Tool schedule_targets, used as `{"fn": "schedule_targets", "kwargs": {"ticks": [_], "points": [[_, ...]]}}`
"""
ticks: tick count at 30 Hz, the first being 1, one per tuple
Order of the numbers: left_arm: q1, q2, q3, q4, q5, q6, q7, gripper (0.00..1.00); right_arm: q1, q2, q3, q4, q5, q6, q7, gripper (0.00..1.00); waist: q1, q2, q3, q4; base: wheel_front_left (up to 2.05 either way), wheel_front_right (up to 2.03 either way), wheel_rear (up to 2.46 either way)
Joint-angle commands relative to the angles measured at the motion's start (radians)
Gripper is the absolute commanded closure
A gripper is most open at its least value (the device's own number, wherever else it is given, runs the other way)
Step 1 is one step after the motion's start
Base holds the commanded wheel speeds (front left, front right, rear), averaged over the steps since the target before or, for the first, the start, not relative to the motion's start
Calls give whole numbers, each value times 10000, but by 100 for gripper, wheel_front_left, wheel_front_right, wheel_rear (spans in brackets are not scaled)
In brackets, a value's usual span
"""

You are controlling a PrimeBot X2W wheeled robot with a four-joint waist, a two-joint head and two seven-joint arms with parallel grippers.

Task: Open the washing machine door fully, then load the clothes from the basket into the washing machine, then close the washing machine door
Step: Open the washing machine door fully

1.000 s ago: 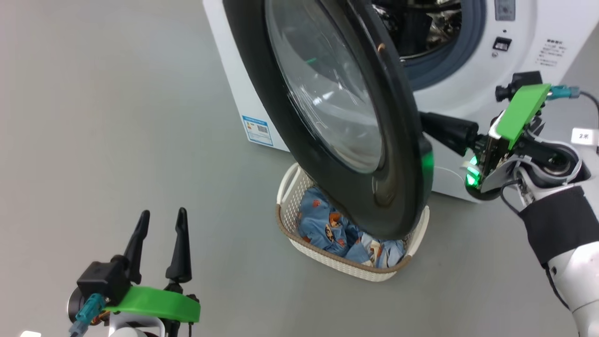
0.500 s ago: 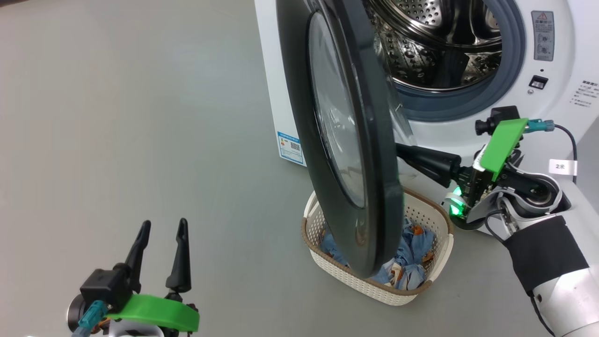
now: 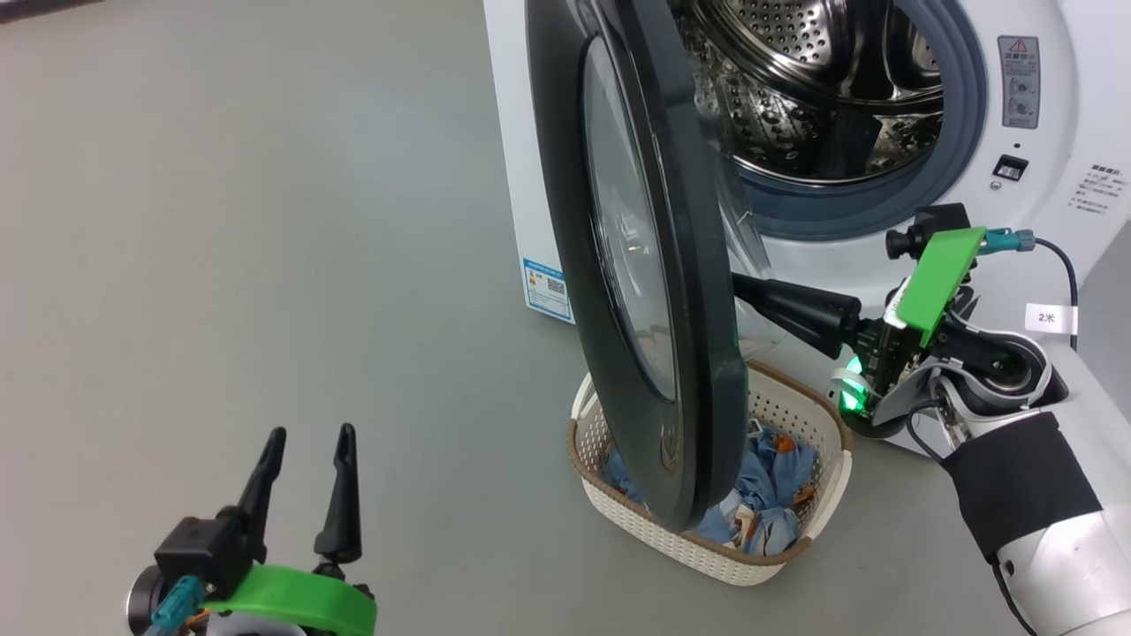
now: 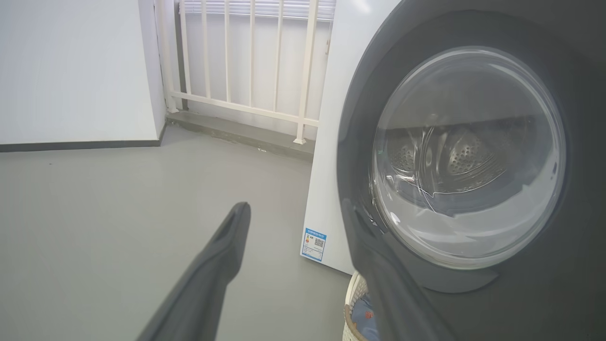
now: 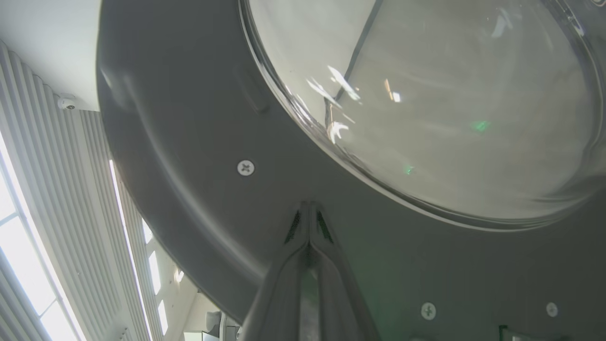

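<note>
The washing machine [image 3: 1051,106] stands at the upper right with its steel drum [image 3: 822,79] exposed. The washing machine door [image 3: 698,291] hangs swung out, nearly edge-on to me, its lower part over the basket [image 3: 707,548]. Blue printed clothes [image 3: 769,468] lie in the basket. My right gripper [image 3: 740,286] is shut, and its tips [image 5: 308,208] press on the door's [image 5: 189,142] grey inner face below the glass bowl [image 5: 426,94]. My left gripper [image 3: 305,442] stands open at the lower left, apart from everything. In the left wrist view, the left gripper [image 4: 293,213] points past the door's [image 4: 473,156] left edge.
Open grey floor [image 3: 265,221] stretches to the left of the machine. A white railing [image 4: 251,71] and a white wall [image 4: 71,71] stand beyond it. A blue label [image 4: 313,244] marks the machine's side, with the basket [image 4: 352,303] below it.
The door has swung wider open, from facing me to nearly edge-on, with my shut right gripper against its inner side. The head camera shifted too. The left gripper stays open.
</note>
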Motion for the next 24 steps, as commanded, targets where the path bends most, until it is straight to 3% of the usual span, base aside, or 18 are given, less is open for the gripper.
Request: {"fn": "schedule_targets", "kwargs": {"ticks": [1,2,3,5,6,18,24], "points": [[-179,275,265,-210,53,44,-46,0,66,77,12,-298,-79,60,11,100,0,0,-59,-51,0,0,0],[-183,288,257,-204,50,50,-41,0,79,69,16,-307,-139,60,-14,95,0,0,-81,-107,0,0,0],[-183,301,249,-200,47,55,-38,0,87,58,13,-319,-191,60,-41,79,0,0,-105,-163,0,0,0],[-172,325,237,-185,32,61,-31,0,99,66,-43,-376,-226,60,-97,10,0,0,-162,-295,0,0,0],[-162,334,230,-176,16,61,-24,0,110,80,-80,-413,-219,60,-109,0,0,0,-197,-375,0,0,0],[-55,367,121,-242,-220,61,104,0,566,100,-174,-1039,-489,60,-222,0,0,0,-525,-1644,0,0,0],[40,359,110,-292,-306,126,95,0,1078,-54,-249,-2212,-1193,60,-1077,0,0,0,-621,-2455,0,0,0]]}}
